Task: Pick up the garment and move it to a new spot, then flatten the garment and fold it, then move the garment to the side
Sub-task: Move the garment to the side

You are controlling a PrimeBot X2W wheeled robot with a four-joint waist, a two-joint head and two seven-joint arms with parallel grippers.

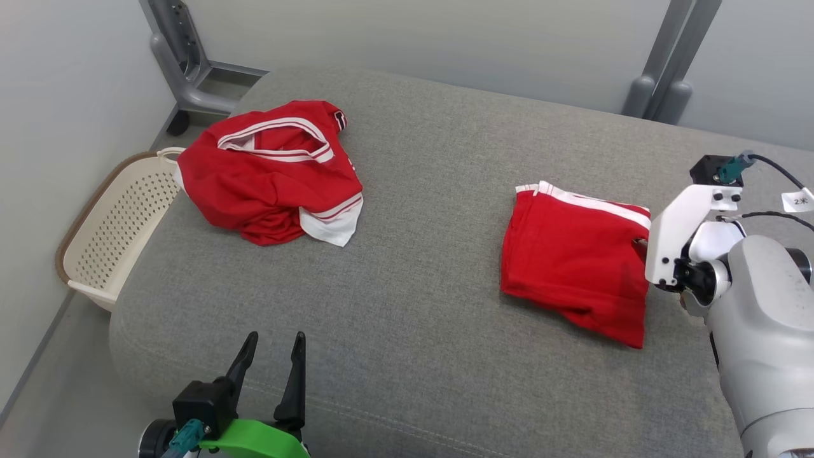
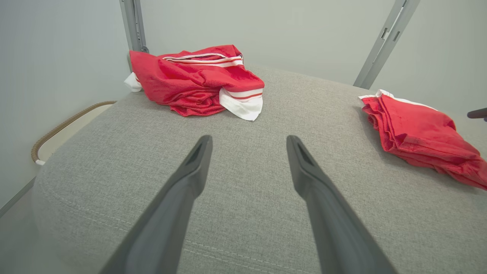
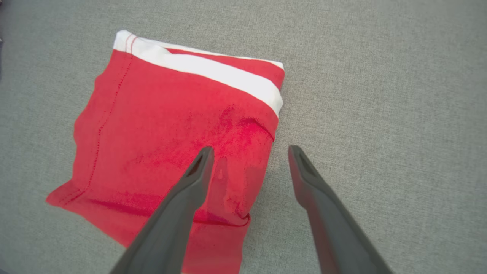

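Folded garment, grey fabric surface, pale wall, basket alongside

cream perforated basket beside grey padded surface; metal posts behind

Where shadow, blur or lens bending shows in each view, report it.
Head view: even soft light, a faint shadow along the folded red garment. Left wrist view: wide lens bows the grey cushion. Right wrist view: fingers blur toward the bottom.
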